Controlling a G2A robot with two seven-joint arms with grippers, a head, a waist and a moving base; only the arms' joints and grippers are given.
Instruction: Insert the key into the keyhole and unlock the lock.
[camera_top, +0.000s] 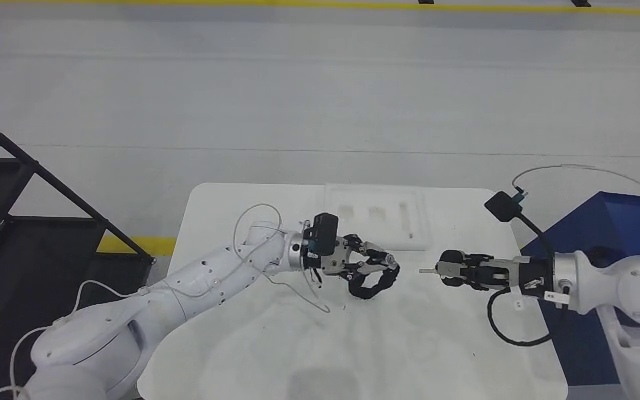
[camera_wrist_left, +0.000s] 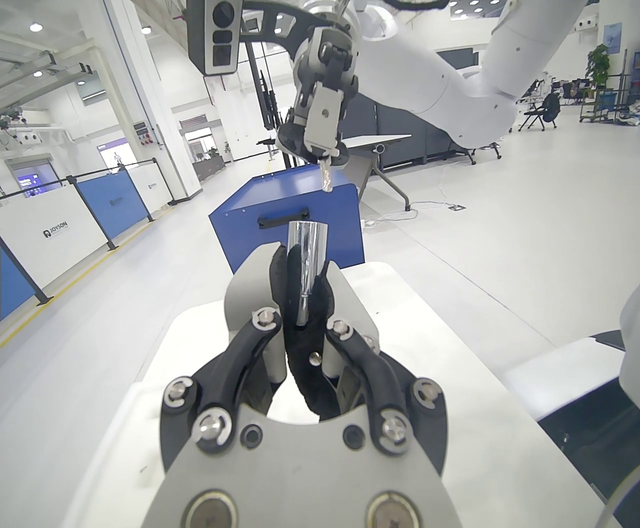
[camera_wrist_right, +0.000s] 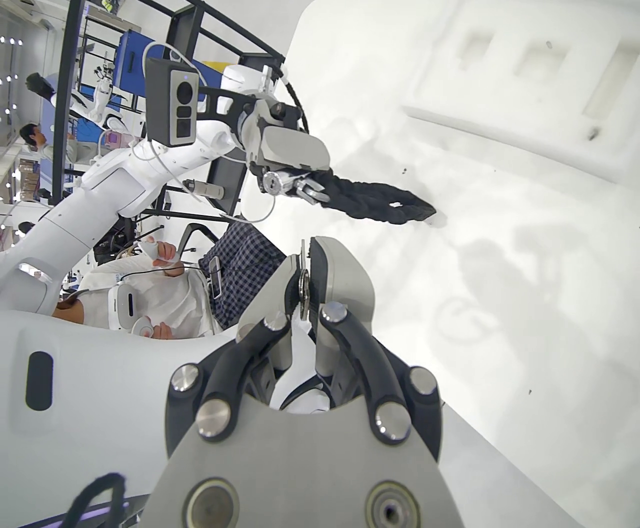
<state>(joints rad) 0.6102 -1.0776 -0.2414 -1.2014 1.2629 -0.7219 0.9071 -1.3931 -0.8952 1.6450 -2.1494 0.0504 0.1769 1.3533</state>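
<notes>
Over the white table (camera_top: 240, 215), two held parts are facing each other

Your left gripper (camera_top: 388, 266) is clamping the chrome cylinder lock (camera_wrist_left: 306, 270) with its black braided cable loop (camera_wrist_right: 380, 205); your right gripper (camera_top: 447, 270) is pinching the small silver key (camera_wrist_left: 326, 177). Its blade is pointing towards the lock's keyhole end, near but apart, roughly along one axis

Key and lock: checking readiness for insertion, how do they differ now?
The key is a thin blade in the right tool; the lock is a thicker chrome cylinder in the left tool. The lock trails a black braided cable; the key doesn't. Both are gripped, apart.
</notes>
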